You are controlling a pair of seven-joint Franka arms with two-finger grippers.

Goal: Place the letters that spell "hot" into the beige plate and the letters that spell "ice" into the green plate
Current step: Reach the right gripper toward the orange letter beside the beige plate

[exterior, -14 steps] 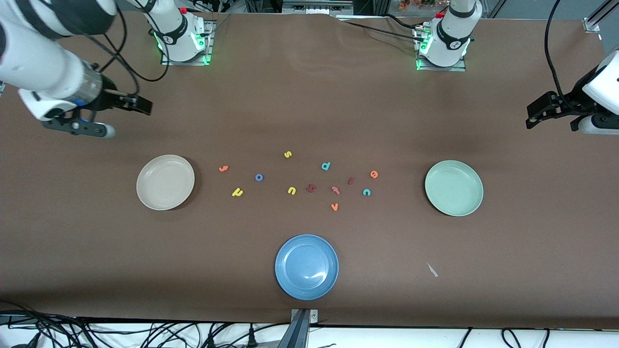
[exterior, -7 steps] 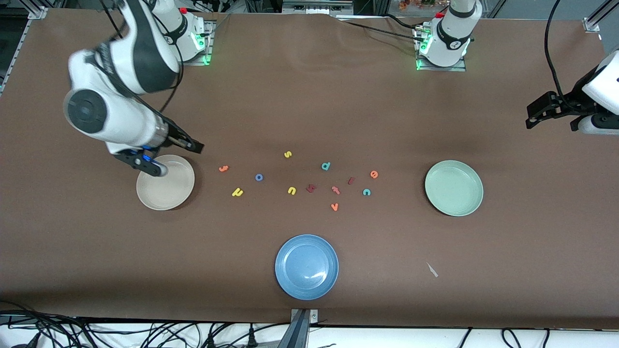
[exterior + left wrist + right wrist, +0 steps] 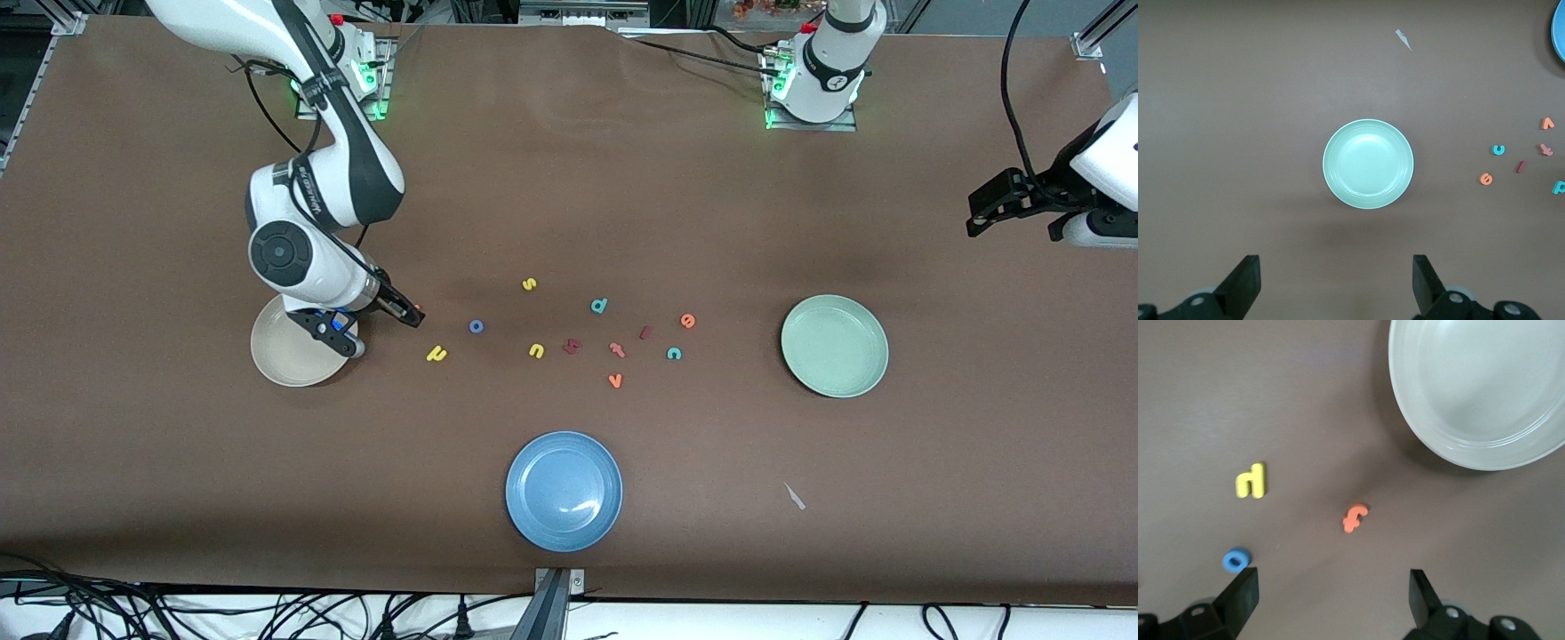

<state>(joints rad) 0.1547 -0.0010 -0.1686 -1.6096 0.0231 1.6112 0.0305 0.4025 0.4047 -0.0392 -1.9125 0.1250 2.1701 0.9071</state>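
The beige plate lies toward the right arm's end, partly under that arm's wrist. Beside it are the orange t, the yellow h and the blue o. My right gripper hangs open and empty over the orange t, which it mostly hides in the front view. The green plate lies toward the left arm's end, with the orange e, dark red i and teal c beside it. My left gripper waits open and empty, aloft at the table's end.
A blue plate sits nearest the front camera. Other letters lie mid-table: yellow s, teal d, small yellow arch, dark red angular letter, reddish-orange t, orange v. A paper scrap lies near the green plate.
My right arm has swung in from its end of the table, passed over the beige plate and now hangs over the orange t. The left arm has not moved.
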